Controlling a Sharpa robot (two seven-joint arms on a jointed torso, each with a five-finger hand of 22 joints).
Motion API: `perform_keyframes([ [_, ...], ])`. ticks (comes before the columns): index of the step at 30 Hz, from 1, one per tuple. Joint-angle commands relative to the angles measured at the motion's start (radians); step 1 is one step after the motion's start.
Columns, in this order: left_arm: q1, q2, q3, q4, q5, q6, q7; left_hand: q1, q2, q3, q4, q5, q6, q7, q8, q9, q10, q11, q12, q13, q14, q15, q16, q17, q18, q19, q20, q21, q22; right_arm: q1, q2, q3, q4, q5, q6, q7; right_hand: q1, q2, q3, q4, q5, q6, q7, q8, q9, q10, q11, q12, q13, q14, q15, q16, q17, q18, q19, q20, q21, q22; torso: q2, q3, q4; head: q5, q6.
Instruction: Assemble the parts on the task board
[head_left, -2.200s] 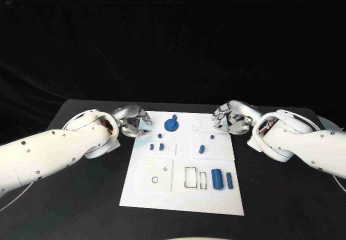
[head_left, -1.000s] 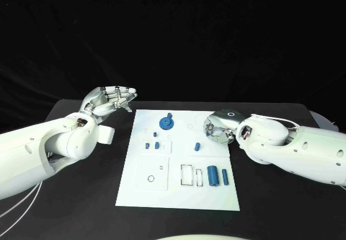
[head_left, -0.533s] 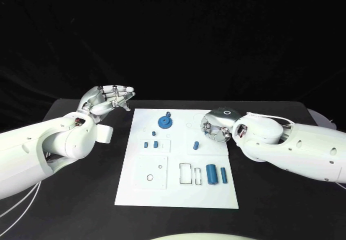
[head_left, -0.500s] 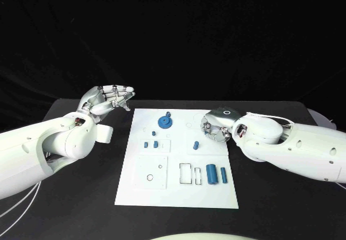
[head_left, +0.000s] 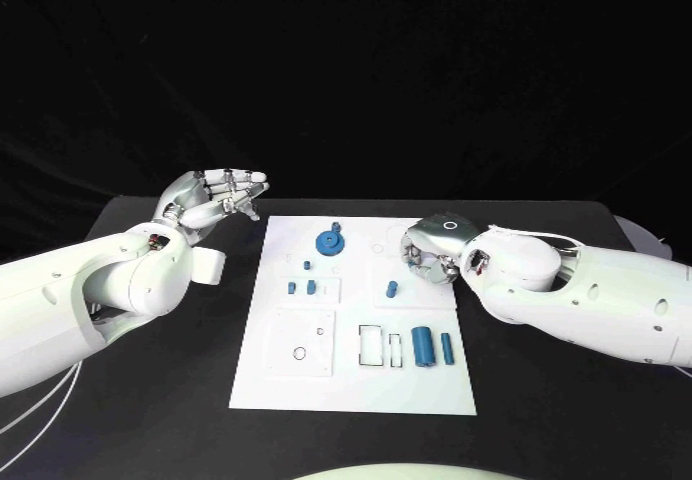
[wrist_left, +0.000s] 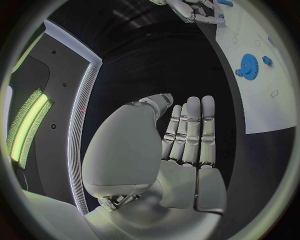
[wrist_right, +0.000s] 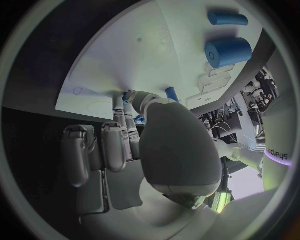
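**Fingers apart on the left, curled and hard to read on the right**

Fingers (wrist_left: 187, 135) of the left hand (head_left: 216, 200) are stretched out side by side and hold nothing; the hand is raised off the counter (head_left: 173, 400), just beside the far left corner of the task board (head_left: 296, 385).

The task board lies flat in the middle of the counter. On it, a blue gear (head_left: 330, 243) sits near the far edge, with a small blue peg (head_left: 307, 266) and two short blue pieces (head_left: 302, 287) nearer. A blue pin (head_left: 391, 290) lies toward the board's right side, just beside the right hand (head_left: 430, 250). Near the board's right edge lie a thick blue cylinder (head_left: 423, 346) and a thin blue rod (head_left: 449, 347), side by side, next to two outlined rectangular slots.

The right hand is over the board's far right part, with its back turned to the head camera, so its fingers (wrist_right: 119, 120) are mostly hidden there. In the right wrist view they bend down toward the white surface, with the tips close to a small blue piece; the thumb's bulk covers that spot, so I cannot tell whether they touch or hold anything.
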Motion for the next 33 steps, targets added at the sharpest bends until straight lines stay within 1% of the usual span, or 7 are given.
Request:
perform_keyframes([
  [1, 0.001, 0.002, 0.001, 0.002, 0.021, 0.008, 0.000, -0.001, 0.009, 0.007, 0.001, 0.002, 0.007, -0.002, 0.000, 0.001, 0.005, -0.001, 0.005, 0.001, -0.002, -0.005, -0.006, -0.002, 0.007, 0.003, -0.002, -0.005, -0.002, -0.012, 0.003, -0.008, 0.004, -0.036, 0.026, -0.020, -0.004, 0.010, 0.008, -0.005, -0.004, 0.014, -0.001, 0.006, 0.003, 0.015, -0.001, -0.003, 0.000, 0.047, -0.007, 0.005, 0.001, -0.010, 0.073, -0.006, 0.007, 0.232, 0.000, 0.0002, -0.0002, -0.001, 0.000],
  [8, 0.001, 0.002, 0.000, 0.002, 0.030, 0.011, -0.004, -0.003, 0.008, 0.009, 0.002, 0.002, 0.006, -0.001, 0.000, 0.002, 0.002, 0.000, 0.009, 0.000, -0.006, -0.004, -0.012, -0.008, 0.006, 0.003, -0.003, -0.009, -0.005, -0.013, 0.000, -0.008, 0.012, -0.048, -0.021, -0.028, -0.007, 0.020, 0.021, -0.020, -0.009, 0.023, -0.004, 0.010, 0.009, 0.028, -0.005, -0.007, -0.001, 0.048, -0.011, 0.007, 0.003, -0.012, 0.078, -0.010, 0.015, 0.237, 0.000, -0.0002, 0.0002, -0.001, -0.001],
  [14, 0.001, 0.003, 0.000, 0.000, 0.032, 0.011, -0.006, -0.004, 0.008, 0.009, 0.003, 0.002, 0.006, -0.001, -0.001, 0.002, 0.002, 0.000, 0.009, 0.000, -0.007, -0.004, -0.014, -0.009, 0.006, 0.003, -0.003, -0.011, -0.005, -0.014, -0.003, -0.008, 0.018, -0.052, -0.067, -0.030, -0.007, 0.029, 0.033, -0.033, -0.013, 0.025, -0.005, 0.012, 0.013, 0.033, -0.006, -0.012, -0.002, 0.048, -0.012, 0.006, 0.001, -0.013, 0.079, -0.012, 0.018, 0.238, 0.000, 0.0002, 0.0002, -0.002, 0.003],
  [22, 0.001, 0.004, 0.000, -0.003, 0.036, 0.009, -0.009, -0.005, 0.008, 0.009, 0.003, 0.002, 0.006, -0.001, -0.001, 0.003, 0.000, 0.000, 0.010, 0.000, -0.008, -0.004, -0.016, -0.011, 0.006, 0.003, -0.003, -0.012, -0.006, -0.014, -0.016, -0.007, 0.033, -0.053, -0.113, -0.029, -0.008, 0.030, 0.036, -0.037, -0.014, 0.024, -0.004, 0.011, 0.013, 0.034, -0.006, -0.014, -0.003, 0.048, -0.012, 0.005, -0.002, -0.013, 0.080, -0.012, 0.019, 0.239, -0.001, -0.0008, -0.0005, -0.002, 0.007],
  [25, 0.001, 0.005, 0.000, -0.005, 0.037, 0.009, -0.010, -0.006, 0.007, 0.009, 0.003, 0.002, 0.006, -0.001, -0.001, 0.003, -0.001, 0.000, 0.010, 0.000, -0.009, -0.004, -0.017, -0.012, 0.006, 0.003, -0.003, -0.014, -0.007, -0.012, -0.025, -0.005, 0.044, -0.053, -0.125, -0.030, -0.008, 0.031, 0.037, -0.038, -0.014, 0.025, -0.004, 0.012, 0.014, 0.034, -0.006, -0.014, -0.003, 0.048, -0.012, 0.006, 0.000, -0.014, 0.081, -0.012, 0.022, 0.240, -0.001, -0.0009, -0.0010, -0.002, 0.008],
  [30, 0.001, 0.006, 0.000, -0.008, 0.037, 0.006, -0.012, -0.006, 0.007, 0.009, 0.004, 0.002, 0.006, -0.001, -0.001, 0.003, -0.002, 0.000, 0.011, -0.001, -0.009, -0.004, -0.018, -0.013, 0.006, 0.003, -0.003, -0.014, -0.008, -0.006, -0.054, -0.001, 0.087, -0.045, -0.140, -0.034, -0.012, 0.029, 0.037, -0.040, -0.016, 0.026, -0.004, 0.012, 0.015, 0.036, -0.006, -0.015, -0.003, 0.048, -0.012, 0.006, 0.000, -0.015, 0.083, -0.012, 0.025, 0.242, -0.001, -0.0016, -0.0002, -0.001, 0.010],
  [33, 0.001, 0.006, 0.000, -0.009, 0.037, 0.004, -0.013, -0.007, 0.007, 0.009, 0.004, 0.002, 0.006, -0.001, -0.001, 0.003, -0.004, 0.001, 0.011, -0.001, -0.010, -0.004, -0.019, -0.014, 0.006, 0.003, -0.003, -0.016, -0.008, -0.001, -0.072, 0.001, 0.120, -0.036, -0.144, -0.035, -0.016, 0.028, 0.037, -0.041, -0.017, 0.027, -0.004, 0.013, 0.016, 0.038, -0.006, -0.016, -0.004, 0.048, -0.012, 0.007, 0.000, -0.015, 0.084, -0.013, 0.027, 0.243, -0.001, -0.0009, -0.0014, 0.007, 0.011],
])
